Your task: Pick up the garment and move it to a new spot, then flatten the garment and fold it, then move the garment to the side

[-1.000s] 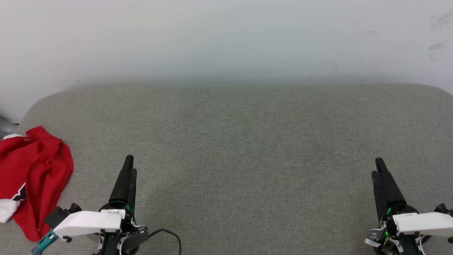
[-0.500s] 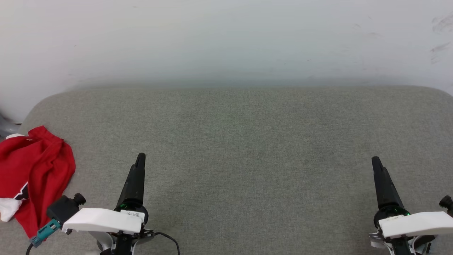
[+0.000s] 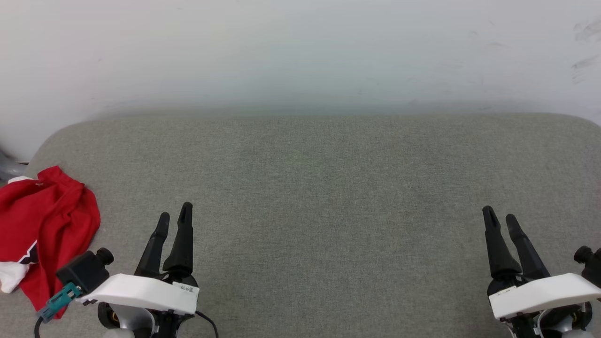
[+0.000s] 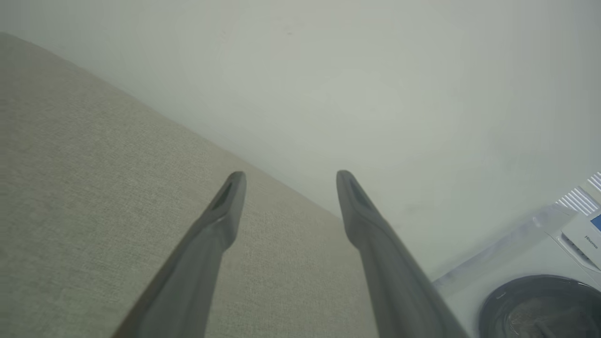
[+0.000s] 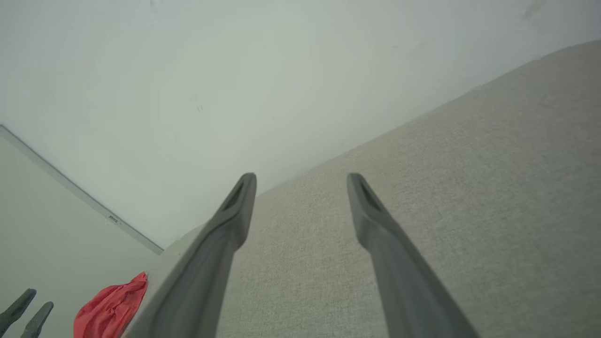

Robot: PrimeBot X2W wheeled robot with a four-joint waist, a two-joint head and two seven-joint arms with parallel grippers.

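– Grey cushion [image 3: 328, 178], nothing lifted yet: is that the picture?
– Yes. Nearest the lens, the left gripper [image 3: 175, 211] and the right gripper [image 3: 499, 214] hover over bare cushion. Each has its two long dark fingers spread apart, with nothing between them.
– And the garment?
– The garment [image 3: 51, 220] lies crumpled just beside the left gripper, on its outer side, by the cushion's left edge. It is well apart from the right gripper, and no finger touches it.
– So how far along?
– By my reading, at the very start. The pick-up, the move, the flattening, the fold and the setting aside are all left to do.
– What is it made of?
– Soft red cloth, bunched in loose folds, with a white patch and a scrap of black at its near end. No lettering can be read. The cushion is a coarse, even weave with a rounded corner, and it will likely give a little under pressure.
– And beyond the fingertips?
– A smooth, pale wall [image 3: 300, 56], faintly scuffed at far right.
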